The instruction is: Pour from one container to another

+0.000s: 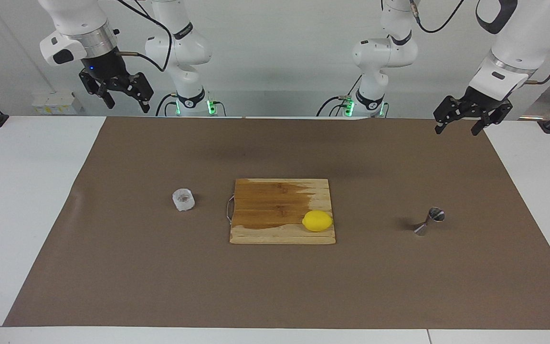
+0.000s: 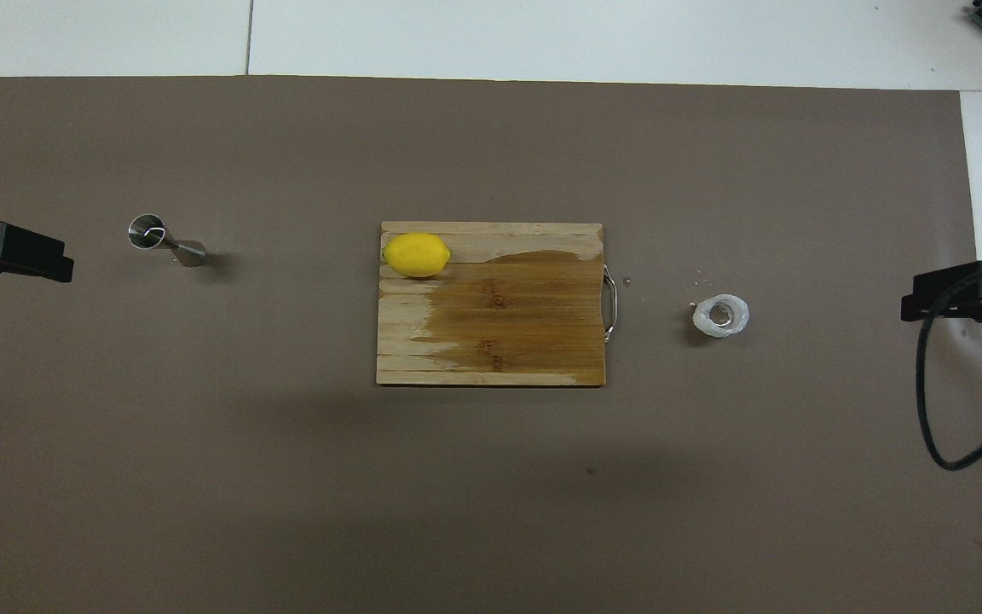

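Observation:
The translucent whitish cup point(image 1: 183, 199) stands on the brown mat toward the right arm's end, beside the cutting board; it also shows in the overhead view point(image 2: 721, 315). The shiny steel hourglass jigger point(image 1: 428, 222) stands on the mat toward the left arm's end and shows in the overhead view point(image 2: 165, 241) too. My right gripper point(image 1: 127, 102) hangs open and empty high over the mat's edge at its own end, away from the cup. My left gripper point(image 1: 457, 130) hangs open and empty over the mat's edge at its own end, away from the jigger.
A wooden cutting board point(image 1: 275, 200) with a wet dark patch lies mid-mat, its metal handle point(image 1: 229, 210) toward the cup. A yellow lemon point(image 1: 317, 220) lies on the board's corner toward the jigger, farther from the robots. A black cable point(image 2: 934, 409) hangs at the right arm's end.

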